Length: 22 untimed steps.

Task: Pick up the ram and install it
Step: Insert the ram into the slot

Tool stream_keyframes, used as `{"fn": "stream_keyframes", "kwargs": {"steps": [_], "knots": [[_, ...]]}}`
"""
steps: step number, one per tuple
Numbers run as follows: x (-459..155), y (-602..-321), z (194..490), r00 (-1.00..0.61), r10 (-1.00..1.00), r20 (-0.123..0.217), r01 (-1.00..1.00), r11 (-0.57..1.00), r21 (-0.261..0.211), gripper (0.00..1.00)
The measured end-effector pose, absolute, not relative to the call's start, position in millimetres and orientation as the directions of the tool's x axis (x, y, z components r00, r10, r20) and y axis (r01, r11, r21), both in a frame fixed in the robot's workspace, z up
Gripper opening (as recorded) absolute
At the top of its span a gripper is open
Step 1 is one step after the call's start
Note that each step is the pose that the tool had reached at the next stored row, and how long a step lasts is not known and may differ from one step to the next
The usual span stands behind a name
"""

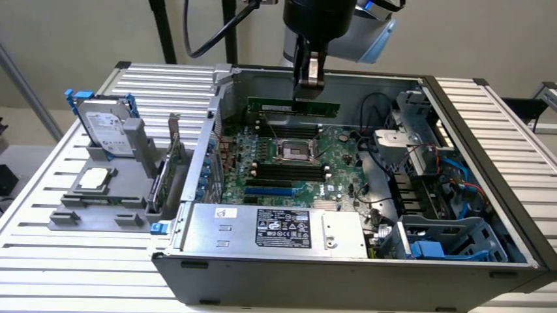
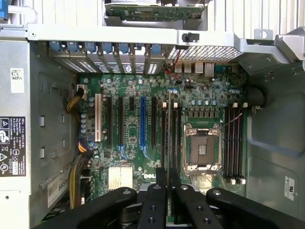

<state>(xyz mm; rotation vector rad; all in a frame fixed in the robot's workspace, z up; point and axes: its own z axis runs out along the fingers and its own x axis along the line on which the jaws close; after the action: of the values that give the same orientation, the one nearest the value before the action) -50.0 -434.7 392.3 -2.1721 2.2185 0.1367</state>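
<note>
Slatted table (image 1: 70,261); tool (image 1: 306,95) clamps ram (image 1: 276,104) inside case (image 1: 348,277); wrist view shows ram edge-on.

1. Here's the counter (image 1: 61,261): pale metal, ribbed with long slats, running right under the whole scene.
2. Sitting square on it, from the middle out to 3 o'clock in the exterior view, is the big grey computer case (image 1: 348,277), open side facing up.
3. Over at 9 o'clock, just beside the case's wall, a grey plastic holder (image 1: 96,218) rests flat on the slats.
4. Bare slats show at 7 o'clock, and there's another strip at 2 o'clock beyond the case's wall.
</note>
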Motion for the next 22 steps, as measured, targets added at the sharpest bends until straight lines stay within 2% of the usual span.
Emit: {"fn": "stream_keyframes", "kwargs": {"steps": [4,11,18,22], "knots": [[-50,-433,391,-0.023,-0.996,-0.086,-0.999,0.019,0.039,0.14],[-48,-414,382,-0.023,-0.997,-0.073,-0.999,0.020,0.039,0.14],[-46,-400,374,-0.023,-0.999,-0.038,-0.999,0.021,0.038,0.14],[-45,-400,366,-0.023,-0.999,-0.035,-0.999,0.022,0.038,0.14]]}}
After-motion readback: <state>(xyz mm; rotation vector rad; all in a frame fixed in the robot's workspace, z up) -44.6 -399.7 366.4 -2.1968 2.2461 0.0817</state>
